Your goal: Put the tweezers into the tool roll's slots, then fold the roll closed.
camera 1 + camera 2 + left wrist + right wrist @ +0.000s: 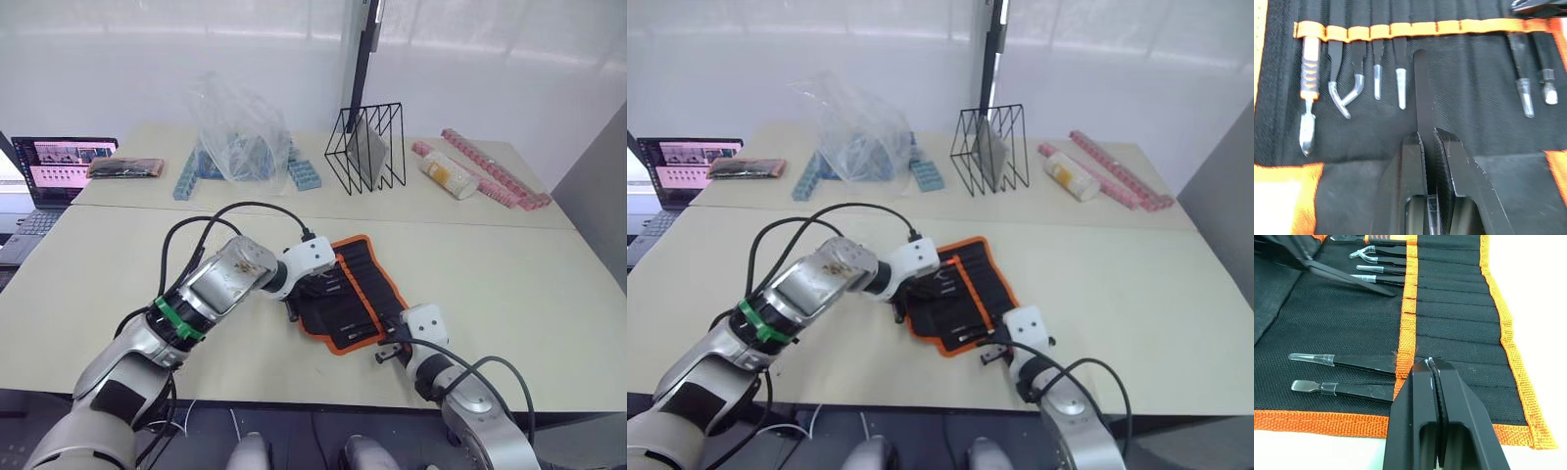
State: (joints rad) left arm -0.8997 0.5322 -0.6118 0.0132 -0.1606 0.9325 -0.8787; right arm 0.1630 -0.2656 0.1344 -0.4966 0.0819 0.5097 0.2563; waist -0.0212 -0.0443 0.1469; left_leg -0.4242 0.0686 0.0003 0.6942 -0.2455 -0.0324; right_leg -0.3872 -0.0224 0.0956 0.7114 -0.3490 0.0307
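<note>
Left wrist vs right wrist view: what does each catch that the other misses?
Left wrist alone: the left gripper shut on a tweezer, tip aimed at the orange stripe over the slots. Right wrist alone: the right gripper shut over the slots, and the tool roll with its orange bottom edge on the table. Both: the open roll, an orange-handled tool and the slotted tweezers.

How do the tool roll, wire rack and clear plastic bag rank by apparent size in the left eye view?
1. Tool roll and clear plastic bag: look about alike; the roll lies nearer the camera and part of it is hidden by the left gripper, so no ranking between them.
2. Wire rack: smallest.
</note>
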